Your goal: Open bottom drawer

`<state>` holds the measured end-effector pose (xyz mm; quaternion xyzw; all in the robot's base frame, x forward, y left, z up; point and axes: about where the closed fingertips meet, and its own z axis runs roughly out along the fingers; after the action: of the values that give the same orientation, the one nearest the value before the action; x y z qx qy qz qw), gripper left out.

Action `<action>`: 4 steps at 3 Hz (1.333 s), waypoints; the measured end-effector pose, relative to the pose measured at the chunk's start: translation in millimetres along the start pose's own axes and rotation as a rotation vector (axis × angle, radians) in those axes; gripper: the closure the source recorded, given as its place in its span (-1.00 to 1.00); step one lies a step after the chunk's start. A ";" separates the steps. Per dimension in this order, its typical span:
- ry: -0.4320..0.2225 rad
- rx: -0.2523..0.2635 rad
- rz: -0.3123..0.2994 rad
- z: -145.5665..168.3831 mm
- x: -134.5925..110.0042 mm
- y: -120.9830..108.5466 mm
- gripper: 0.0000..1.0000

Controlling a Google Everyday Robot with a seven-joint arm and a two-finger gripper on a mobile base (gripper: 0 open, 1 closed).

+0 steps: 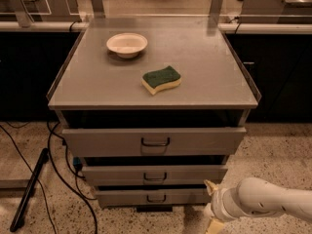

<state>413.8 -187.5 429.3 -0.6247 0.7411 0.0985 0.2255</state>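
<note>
The bottom drawer (126, 198) is the narrowest grey front of three, low on the metal cabinet, with a small dark loop handle (156, 198) at centre. It looks pushed in, flush with the two drawers above. My gripper (213, 206) sits at the end of a white arm at the lower right, just right of the bottom drawer's right end and near the floor. It is apart from the handle.
The middle drawer (117, 175) and the widest top drawer (107, 141) are shut too. On the cabinet top (87, 82) are a white bowl (126, 44) and a green-and-yellow sponge (161, 79). Black cables (58, 160) and a dark bar (28, 189) lie on the floor at left.
</note>
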 end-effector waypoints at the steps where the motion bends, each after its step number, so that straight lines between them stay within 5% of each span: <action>1: 0.000 0.000 0.000 0.0 0.0 0.0 -1.00; 2: -0.007 -0.042 0.002 14.9 9.3 5.4 -1.00; 4: -0.077 -0.124 0.032 92.6 51.8 22.5 -1.00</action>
<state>405.4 -189.0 321.2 -0.6211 0.7343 0.1717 0.2132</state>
